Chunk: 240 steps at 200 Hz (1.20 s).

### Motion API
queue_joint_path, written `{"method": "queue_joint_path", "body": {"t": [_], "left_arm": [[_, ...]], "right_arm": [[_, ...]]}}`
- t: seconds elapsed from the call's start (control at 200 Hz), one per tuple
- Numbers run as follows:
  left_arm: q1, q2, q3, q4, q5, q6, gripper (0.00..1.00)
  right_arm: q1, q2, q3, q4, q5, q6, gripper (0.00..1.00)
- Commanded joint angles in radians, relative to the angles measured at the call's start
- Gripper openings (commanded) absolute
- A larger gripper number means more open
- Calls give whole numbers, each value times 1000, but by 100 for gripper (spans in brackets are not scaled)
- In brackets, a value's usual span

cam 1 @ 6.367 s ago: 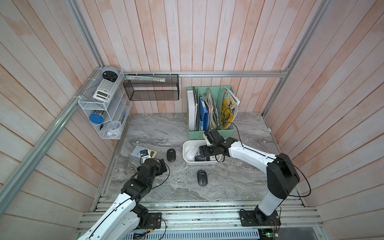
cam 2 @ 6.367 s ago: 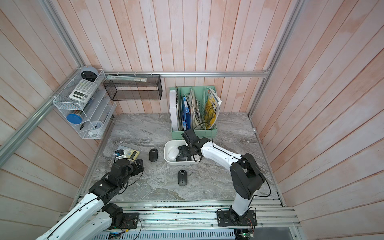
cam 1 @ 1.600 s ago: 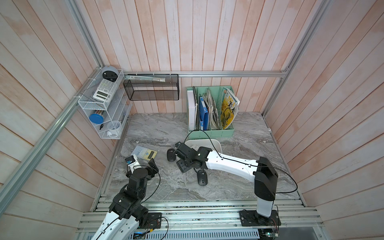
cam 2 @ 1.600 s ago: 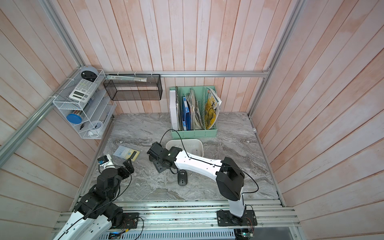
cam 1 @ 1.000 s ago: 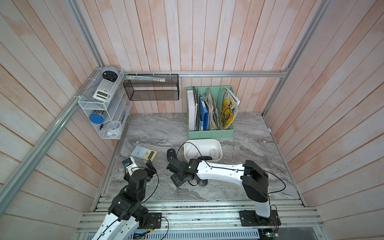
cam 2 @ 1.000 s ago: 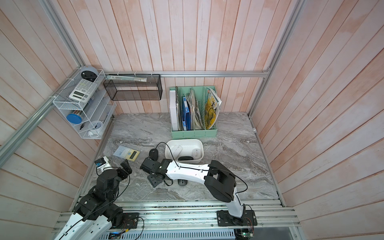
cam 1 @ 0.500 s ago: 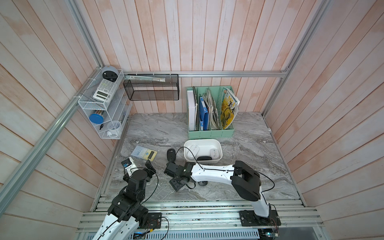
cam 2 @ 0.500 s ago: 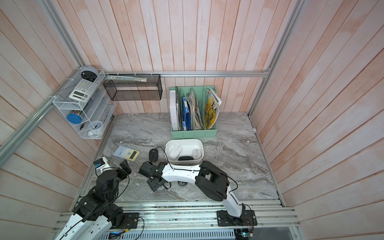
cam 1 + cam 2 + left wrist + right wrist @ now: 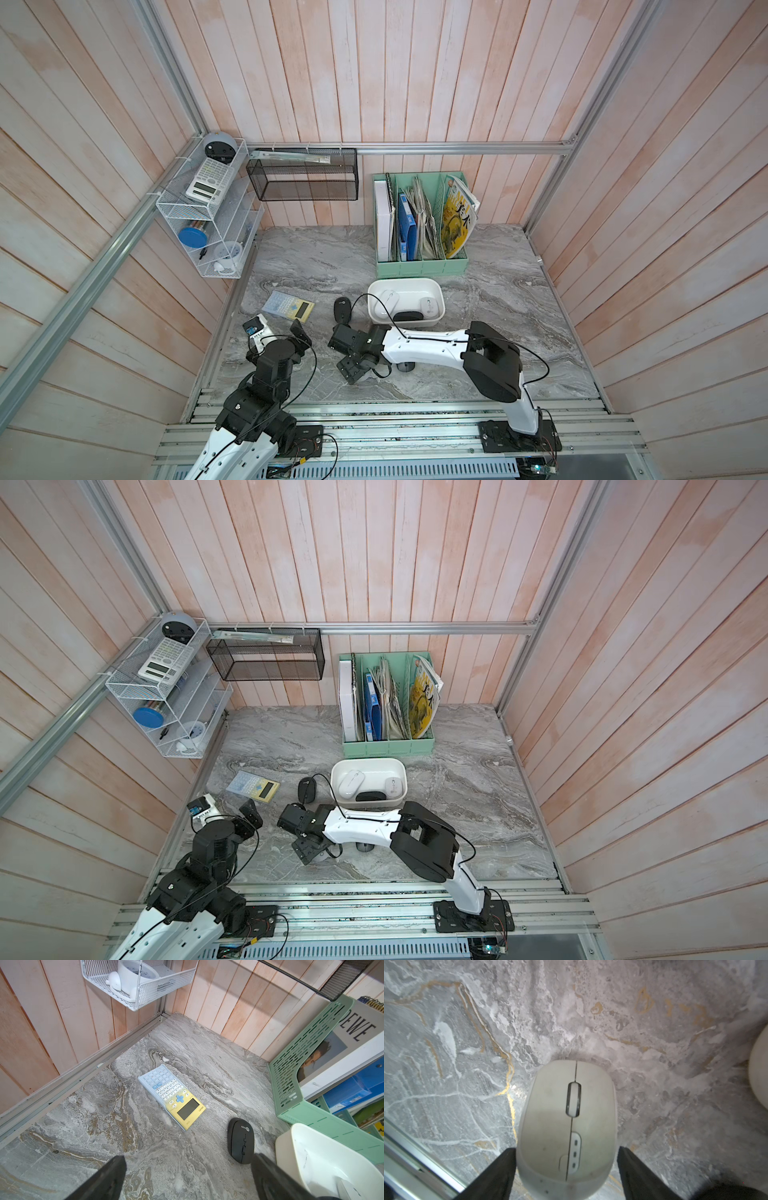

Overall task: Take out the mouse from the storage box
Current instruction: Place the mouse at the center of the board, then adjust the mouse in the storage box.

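The right arm (image 9: 415, 353) has a long white shell dotted with small dark screws, set between chunky black joints. The left arm (image 9: 272, 365) is black above a white lower link. Thin black cables (image 9: 365, 295) loop off both, and the right end effector (image 9: 566, 1167) has flat matte-black fingers (image 9: 496, 1174).

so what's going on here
The right gripper is down at the front of the table, its fingers either side of a pale mouse lying there; whether it grips the mouse is unclear. The box holds two white mice and a black one. A dark mouse lies beside the box. The left gripper hovers open and empty.
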Motion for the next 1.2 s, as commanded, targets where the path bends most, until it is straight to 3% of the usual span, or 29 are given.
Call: {"method": "queue_joint_path", "body": {"t": [0.0, 0.215, 0.335, 0.42, 0.58, 0.64, 0.75, 0.91, 1.195], "left_arm": [[4, 1, -16, 10, -5, 2, 100], [4, 36, -32, 66, 43, 28, 100], [4, 88, -34, 113, 99, 53, 100], [4, 181, 2, 126, 120, 54, 100], [-2, 441, 123, 189, 355, 77, 100], [-42, 544, 180, 198, 397, 98, 100], [-191, 728, 306, 171, 347, 171, 100], [-337, 962, 497, 101, 375, 242, 99], [-382, 1225, 779, -71, 475, 338, 89]], "right_arm": [[-2, -84, 13, -29, 34, -19, 85], [-46, -280, -89, -55, 123, -42, 86], [-96, -442, -213, -43, 256, -27, 86], [-162, -566, -325, -24, 289, -32, 87], [-326, -785, -557, 71, 285, -55, 87], [-373, -864, -645, 130, 277, -71, 88], [-455, -972, -752, 182, 238, -77, 90], [-534, -1064, -863, 229, 219, -85, 90], [-583, -1141, -1002, 344, 204, -61, 90]]}}
